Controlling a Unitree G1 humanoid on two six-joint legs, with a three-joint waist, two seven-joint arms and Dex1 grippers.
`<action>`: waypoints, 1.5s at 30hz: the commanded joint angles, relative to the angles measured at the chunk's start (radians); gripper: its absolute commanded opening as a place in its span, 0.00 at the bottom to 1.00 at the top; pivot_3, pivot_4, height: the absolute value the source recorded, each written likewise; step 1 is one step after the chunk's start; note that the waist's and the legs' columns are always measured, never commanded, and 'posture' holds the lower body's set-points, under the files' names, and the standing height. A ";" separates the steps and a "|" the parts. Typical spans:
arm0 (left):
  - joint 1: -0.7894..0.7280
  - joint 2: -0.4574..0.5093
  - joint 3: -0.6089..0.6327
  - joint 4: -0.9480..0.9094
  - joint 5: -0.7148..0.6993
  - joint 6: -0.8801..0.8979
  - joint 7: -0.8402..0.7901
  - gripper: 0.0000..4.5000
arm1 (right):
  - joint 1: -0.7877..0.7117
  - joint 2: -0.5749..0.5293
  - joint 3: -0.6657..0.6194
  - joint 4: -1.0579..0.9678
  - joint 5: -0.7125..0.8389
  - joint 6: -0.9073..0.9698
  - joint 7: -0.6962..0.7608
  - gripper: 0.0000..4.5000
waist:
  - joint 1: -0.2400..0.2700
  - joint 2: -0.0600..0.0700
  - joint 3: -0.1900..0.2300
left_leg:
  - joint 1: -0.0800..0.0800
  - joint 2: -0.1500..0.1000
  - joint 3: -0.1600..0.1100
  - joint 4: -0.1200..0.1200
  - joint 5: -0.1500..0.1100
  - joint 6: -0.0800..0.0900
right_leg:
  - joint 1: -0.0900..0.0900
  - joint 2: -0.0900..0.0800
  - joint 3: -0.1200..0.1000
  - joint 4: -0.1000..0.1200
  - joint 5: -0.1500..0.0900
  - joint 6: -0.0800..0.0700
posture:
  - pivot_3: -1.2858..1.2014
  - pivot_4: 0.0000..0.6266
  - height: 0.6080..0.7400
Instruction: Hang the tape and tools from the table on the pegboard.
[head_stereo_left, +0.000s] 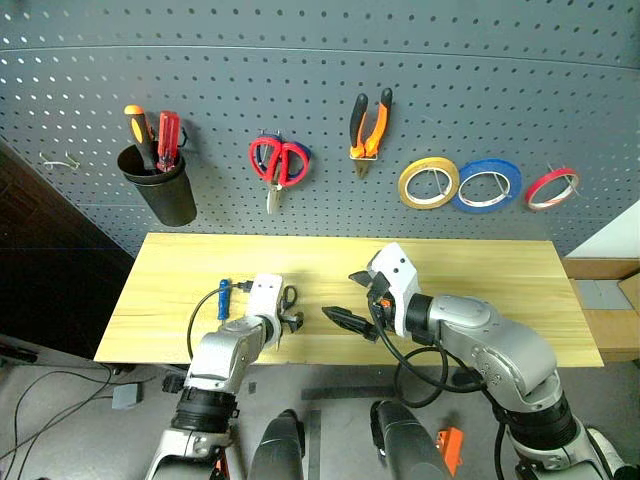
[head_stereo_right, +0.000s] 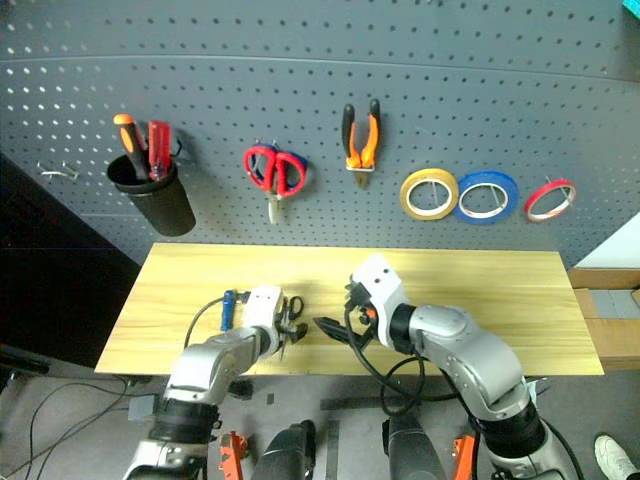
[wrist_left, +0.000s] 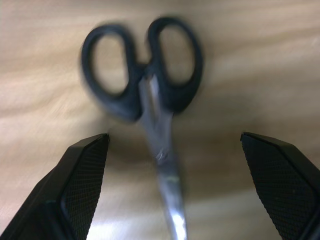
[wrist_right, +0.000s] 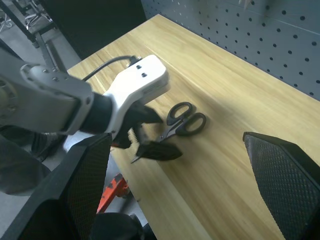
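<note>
Behind our arms, the dark grey pegboard fills the wall, dotted with rows of small holes, and below it runs the light wooden table, its grain pale and mostly bare. On the pegboard hang a black cup holding an orange screwdriver and a red screwdriver, red-handled scissors, the pliers with orange and black handles, the yellowish tape, a blue tape roll just beside it and a thin red tape roll further along. To the left of the table the room falls into dark shadow, and cables trail across the grey floor. On the table near our left arm lie the blue-handled screwdriver and the small black-handled scissors. Our left gripper hangs just over the scissors' blades with its fingers spread wide, one to each side, not touching them. Our right gripper is over the middle of the table, its fingers also wide apart and holding nothing.
</note>
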 joint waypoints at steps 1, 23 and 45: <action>0.015 -0.020 0.008 0.088 0.025 0.015 0.020 0.99 | -0.010 0.006 -0.029 -0.039 0.034 0.010 -0.005 1.00 | -0.001 0.000 0.000 | 0.001 0.000 0.000 0.000 0.000 0.000 | 0.001 0.000 0.000 0.000 0.000 0.000 | 0.47 0.42 1.00; 0.077 -0.063 0.089 -0.011 0.030 0.013 -0.010 0.07 | -0.047 0.037 -0.095 -0.018 0.100 0.062 -0.071 1.00 | -0.011 0.003 -0.006 | 0.004 0.000 0.000 0.000 0.000 0.000 | 0.004 0.000 0.000 0.000 0.000 0.001 | 0.46 0.40 1.00; 0.262 0.145 0.062 -0.647 0.178 -0.638 -0.122 0.07 | -0.092 0.028 -0.094 0.011 -0.035 -0.333 -0.073 1.00 | -0.018 -0.001 -0.003 | -0.003 0.002 0.001 -0.004 -0.001 -0.001 | 0.000 0.000 0.000 -0.011 0.001 0.001 | 0.47 0.40 1.00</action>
